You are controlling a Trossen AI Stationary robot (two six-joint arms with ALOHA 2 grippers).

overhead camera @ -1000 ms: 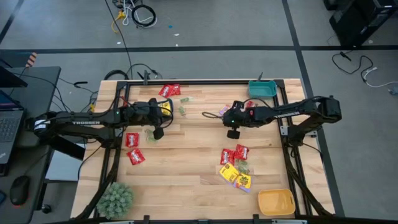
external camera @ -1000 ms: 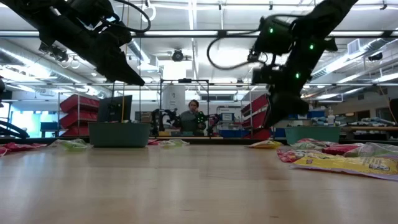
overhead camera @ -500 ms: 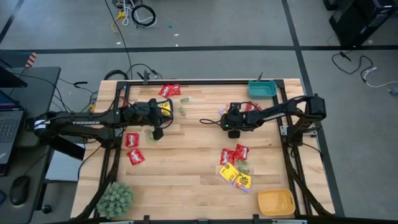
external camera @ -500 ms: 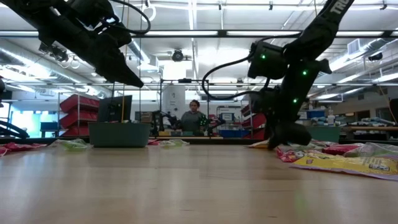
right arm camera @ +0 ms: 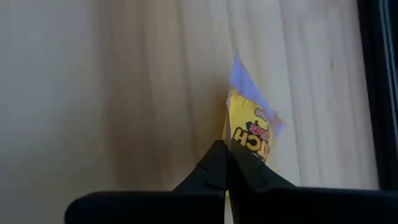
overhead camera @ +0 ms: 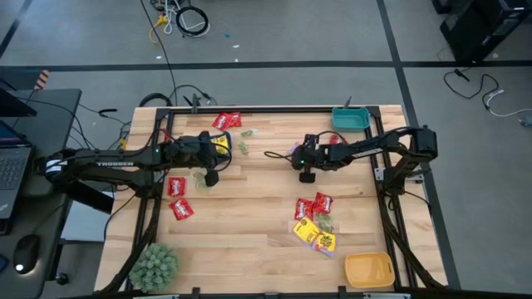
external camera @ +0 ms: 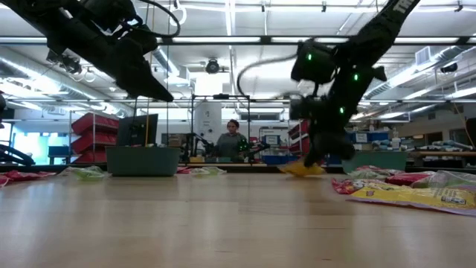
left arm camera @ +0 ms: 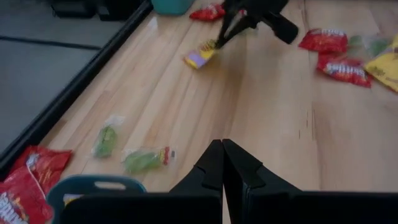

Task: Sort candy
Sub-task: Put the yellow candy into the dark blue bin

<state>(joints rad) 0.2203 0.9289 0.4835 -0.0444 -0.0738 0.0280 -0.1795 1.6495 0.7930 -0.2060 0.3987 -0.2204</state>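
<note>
Two dark arms work over a light wooden table [overhead camera: 249, 208] with a black frame, which stands on a grey floor with cables; the low view looks across the boards into a large workshop with red shelves and ceiling lights, where a person [external camera: 232, 141] sits far behind. At the far right corner of the table stands a teal bin [overhead camera: 351, 119], and at the near right corner a yellow-orange bin [overhead camera: 369, 270]; what lies inside them I cannot tell. A fuzzy green plant [overhead camera: 154, 266] sits at the near left corner. The right gripper [right arm camera: 227, 163] is closed on the edge of a yellow candy packet [right arm camera: 250, 134], near the far side of the table and not far from the teal bin; the packet hangs just above the wood in the low view. The left gripper [left arm camera: 223, 163] is closed with nothing between its fingers, above the left middle of the table. Red packets [overhead camera: 177, 186] lie at the left, more red ones [overhead camera: 225, 120] at the far edge, small green packets [left arm camera: 147, 159] beside them, and a mixed pile [overhead camera: 316, 223] of red, yellow and green packets lies at the right near side.
</note>
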